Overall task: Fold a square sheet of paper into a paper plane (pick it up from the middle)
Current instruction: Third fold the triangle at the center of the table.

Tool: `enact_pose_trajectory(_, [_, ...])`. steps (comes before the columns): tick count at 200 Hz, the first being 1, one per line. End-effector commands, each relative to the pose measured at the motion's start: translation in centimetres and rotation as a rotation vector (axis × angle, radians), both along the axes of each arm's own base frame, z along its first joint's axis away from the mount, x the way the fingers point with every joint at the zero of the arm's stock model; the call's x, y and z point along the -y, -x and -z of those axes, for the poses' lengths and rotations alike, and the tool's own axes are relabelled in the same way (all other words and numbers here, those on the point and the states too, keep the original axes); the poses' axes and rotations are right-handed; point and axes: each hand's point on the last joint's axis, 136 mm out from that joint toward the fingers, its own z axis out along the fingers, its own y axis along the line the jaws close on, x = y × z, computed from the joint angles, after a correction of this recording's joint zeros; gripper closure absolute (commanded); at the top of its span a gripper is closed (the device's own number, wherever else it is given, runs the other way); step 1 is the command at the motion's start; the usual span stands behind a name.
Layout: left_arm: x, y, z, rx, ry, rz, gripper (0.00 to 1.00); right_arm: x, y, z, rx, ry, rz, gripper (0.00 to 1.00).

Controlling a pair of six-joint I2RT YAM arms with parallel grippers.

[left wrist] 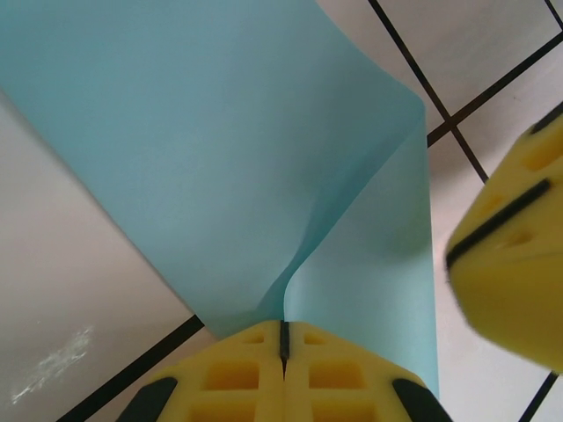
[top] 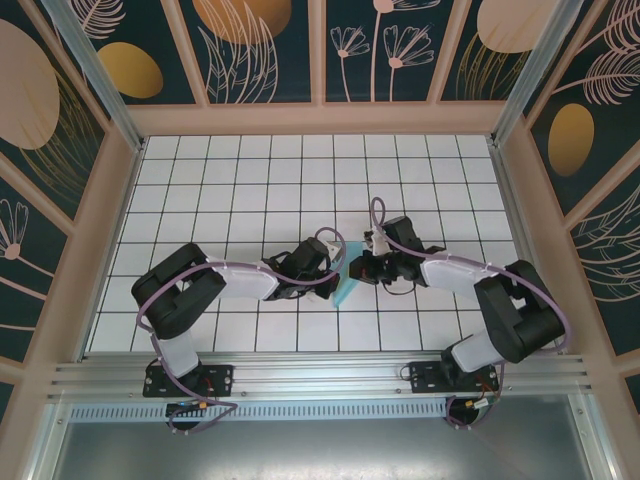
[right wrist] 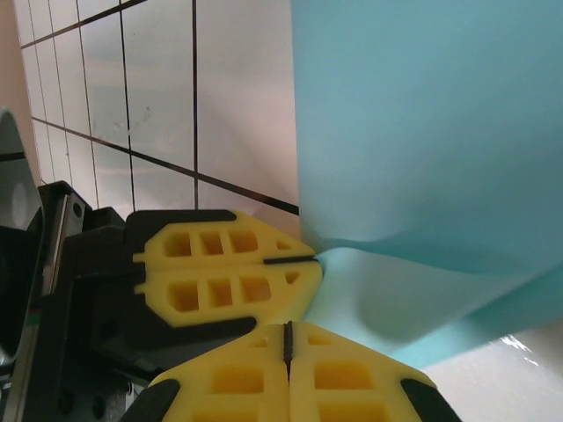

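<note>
The square sheet of paper (top: 345, 291) is light blue and hangs bent between the two grippers at the middle of the table. My left gripper (left wrist: 284, 337) is shut on a pinched fold of the sheet (left wrist: 220, 149), which curls up out of its seam. In the right wrist view the left gripper (right wrist: 315, 258) shows from the side, nipping the paper (right wrist: 422, 132). My right gripper (right wrist: 287, 338) is shut, its tips clear of the sheet. No paper shows in its seam. The right gripper's fingers (left wrist: 510, 255) sit just off the sheet's right edge.
The white gridded tabletop (top: 240, 190) lies under both arms. Wooden rails and patterned panels (top: 110, 200) wall it in on three sides. A metal rail (top: 320, 375) with the arm bases runs along the near edge.
</note>
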Motion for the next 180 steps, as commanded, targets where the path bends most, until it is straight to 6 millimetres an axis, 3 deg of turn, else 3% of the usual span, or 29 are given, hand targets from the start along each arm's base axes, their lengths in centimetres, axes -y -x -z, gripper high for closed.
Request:
enact_pose_trajectory(1, [-0.1, 0.1, 0.9, -0.015, -0.024, 0.022, 0.95, -1.1, -0.6, 0.4, -0.019, -0.031, 0.02, 0.95])
enact_pose_trajectory(113, [-0.5, 0.1, 1.7, -0.024, -0.059, 0.016, 0.95, 0.9, -0.2, 5.0, -0.054, 0.095, 0.054, 0.95])
enact_pose_trajectory(146, [-0.3, -0.2, 1.5, -0.016, -0.061, 0.017, 0.95, 1.1, -0.2, 4.9, -0.039, 0.104, 0.052, 0.93])
enact_pose_trajectory(180, [-0.4, -0.3, 1.7, -0.013, -0.072, 0.015, 0.96, 0.2, -0.2, 1.8, 0.015, 0.021, 0.036, 0.91])
